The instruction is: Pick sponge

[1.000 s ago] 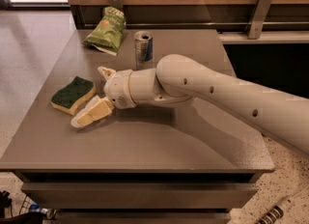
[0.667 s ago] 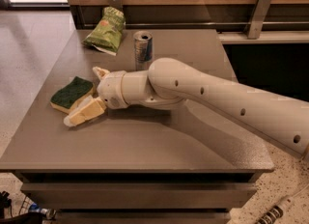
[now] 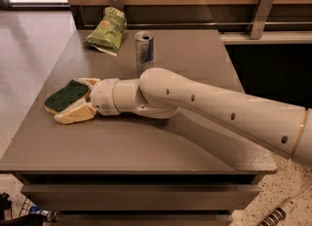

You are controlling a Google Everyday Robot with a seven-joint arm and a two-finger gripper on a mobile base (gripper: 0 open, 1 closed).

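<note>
The sponge (image 3: pixel 64 95), dark green on top with a yellow body, lies flat near the left edge of the grey table (image 3: pixel 195 59). My gripper (image 3: pixel 74 100) reaches in from the right at the end of the white arm (image 3: pixel 204 105), low over the tabletop. Its pale yellow padded fingers are spread, one (image 3: pixel 74 115) along the sponge's near side and one (image 3: pixel 90 81) at its far right corner. The sponge's right end sits between them. The sponge rests on the table.
A silver drink can (image 3: pixel 144 49) stands upright just behind the arm. A light green snack bag (image 3: pixel 106 30) lies at the table's back left. A wooden wall with metal brackets runs behind. The floor drops off at the left and front edges.
My gripper has moved left toward the sponge. The fingers, beside and in front of it before, now straddle its right end. The sponge has moved slightly left.
</note>
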